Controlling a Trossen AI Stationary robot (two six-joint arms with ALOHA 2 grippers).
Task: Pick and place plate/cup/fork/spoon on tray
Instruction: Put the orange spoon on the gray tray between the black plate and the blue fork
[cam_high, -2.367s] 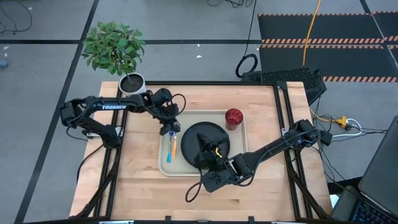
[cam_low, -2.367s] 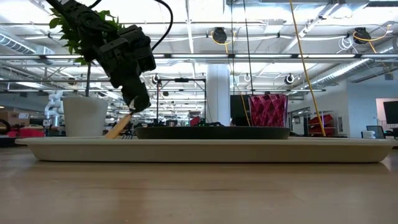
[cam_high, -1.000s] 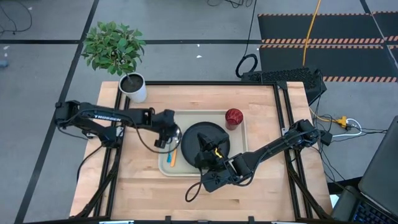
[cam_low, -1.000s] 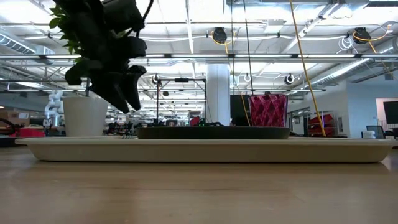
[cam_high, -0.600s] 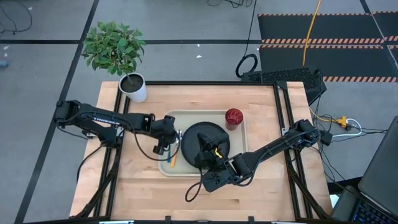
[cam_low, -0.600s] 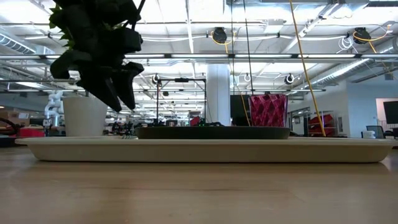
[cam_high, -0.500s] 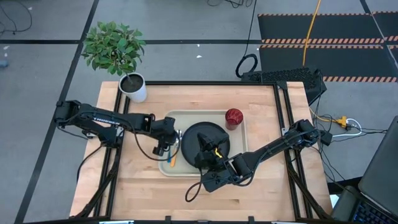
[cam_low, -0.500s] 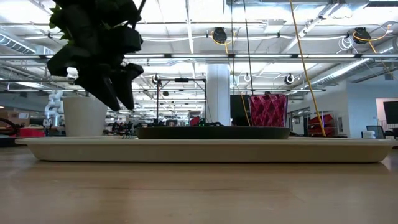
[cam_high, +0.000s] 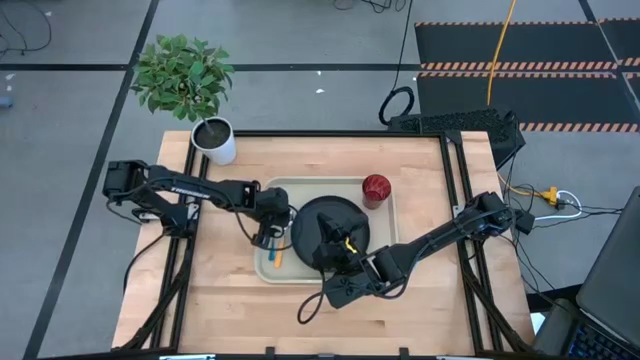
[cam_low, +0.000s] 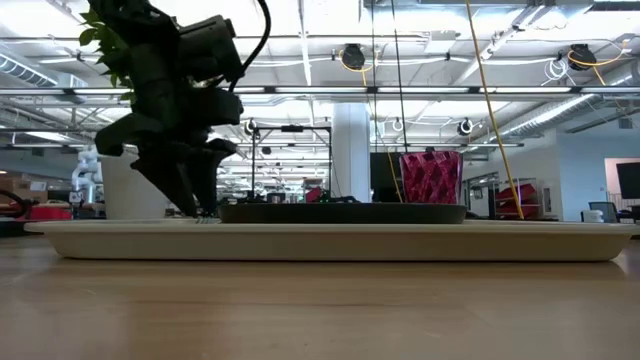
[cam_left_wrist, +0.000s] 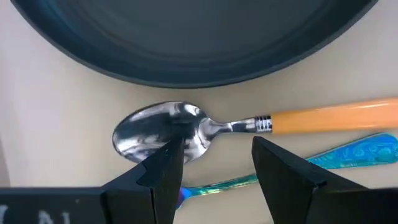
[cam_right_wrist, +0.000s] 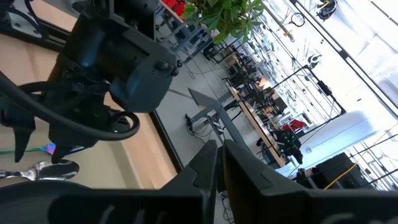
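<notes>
The beige tray lies mid-table, seen edge-on in the low view. On it rest the black plate, the red cup at its far right corner, and, side by side along its left part, the orange-handled spoon and the blue-handled fork. My left gripper hangs open, pointing down, its fingertips close above the tray on either side of the spoon's neck. My right gripper is shut, held level high over the plate's near part.
A white pot with a green plant stands at the table's far left corner, behind my left arm. Bare wood lies between the tray and the near edge. My right arm slants in from the right.
My left gripper has come down toward the spoon and fork on the tray's left part, shifting slightly toward the near edge, its fingers open throughout. The spoon's handle, tilted up before, now lies flat; the fork, plate and cup have kept their places.
</notes>
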